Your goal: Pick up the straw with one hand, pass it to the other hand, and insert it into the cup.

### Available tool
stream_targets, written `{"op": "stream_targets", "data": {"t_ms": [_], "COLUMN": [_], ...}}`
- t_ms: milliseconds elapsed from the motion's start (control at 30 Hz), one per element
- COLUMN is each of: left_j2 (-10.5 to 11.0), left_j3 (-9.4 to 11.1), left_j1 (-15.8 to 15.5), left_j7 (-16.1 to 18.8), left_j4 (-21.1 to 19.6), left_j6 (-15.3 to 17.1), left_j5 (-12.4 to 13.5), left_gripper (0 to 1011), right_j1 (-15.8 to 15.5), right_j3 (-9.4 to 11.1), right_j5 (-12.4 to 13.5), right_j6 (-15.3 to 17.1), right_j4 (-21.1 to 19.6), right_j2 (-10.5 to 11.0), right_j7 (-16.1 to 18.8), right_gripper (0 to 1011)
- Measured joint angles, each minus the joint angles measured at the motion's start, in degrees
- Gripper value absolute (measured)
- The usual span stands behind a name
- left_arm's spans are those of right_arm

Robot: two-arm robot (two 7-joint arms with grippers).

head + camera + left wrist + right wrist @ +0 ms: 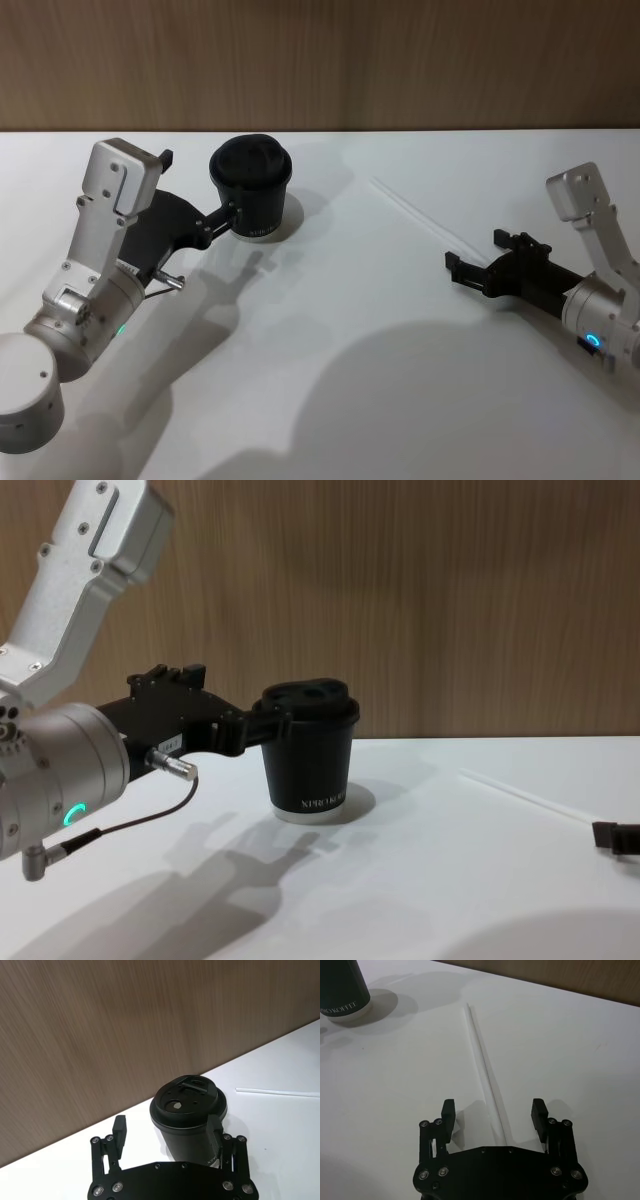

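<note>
Right wrist view: right gripper [493, 1110] sits low over the white table [580, 1050] at the near right, fingers spread wide and holding nothing. The straw [482, 1060] lies flat, its near end between the fingers, and runs away toward the far left. At the far left, the left gripper [167, 1125] is also open, its fingers either side of the upright cup [190, 1102], one finger visibly clear of the wall.

Assessment: the pick-up step is in hand and the straw is not yet gripped. The next move calls for fingertips down at table level, closing squarely on the thin straw. Before handover, the left gripper must come off the cup.
</note>
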Motion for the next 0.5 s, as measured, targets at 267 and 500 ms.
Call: {"op": "stream_targets", "data": {"t_ms": [267,500], "left_j2": [0.0,0.0], "left_j3": [0.0,0.0], "left_j1": [0.0,0.0], "left_j7": [0.0,0.0], "left_j4": [0.0,0.0], "left_j6": [0.0,0.0], "left_j5": [0.0,0.0], "left_gripper": [1003,1003], "right_j1": [0.1,0.1], "right_j3": [-0.4,-0.7], "right_j5": [-0.1,-0.2], "right_j6": [0.0,-0.1], "right_j4": [0.2,0.4], "right_j2": [0.3,0.5], "right_j7": [0.1,0.4], "right_gripper": [764,550]}}
